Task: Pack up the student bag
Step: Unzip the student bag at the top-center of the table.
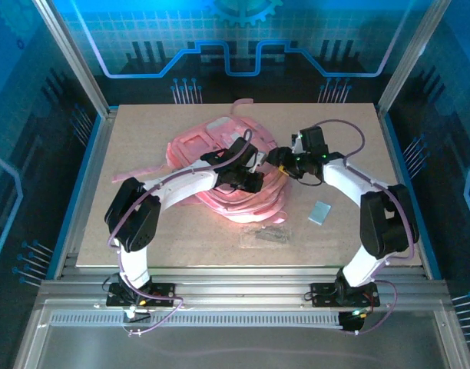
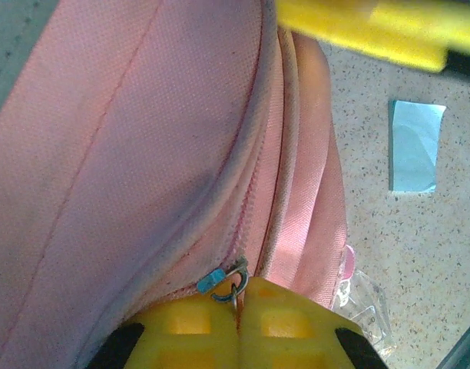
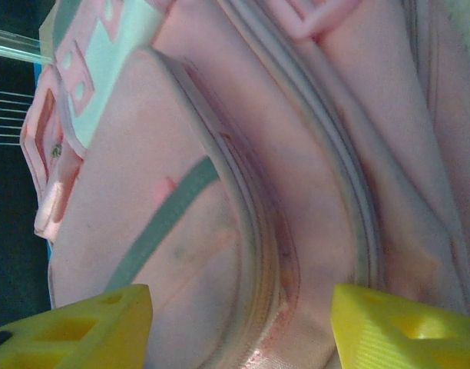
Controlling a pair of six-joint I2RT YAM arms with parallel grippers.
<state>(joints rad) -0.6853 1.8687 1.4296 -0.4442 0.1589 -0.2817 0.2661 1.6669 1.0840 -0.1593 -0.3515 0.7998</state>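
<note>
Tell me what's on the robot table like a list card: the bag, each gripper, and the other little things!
bag: pink student bag, lying flat in the middle of the table
left gripper: shut on the bag's zipper pull
right gripper: open, fingers spread over the bag
light blue card: flat on the table, right of the bag, not touching it
clear plastic item: on the table just in front of the bag
</note>
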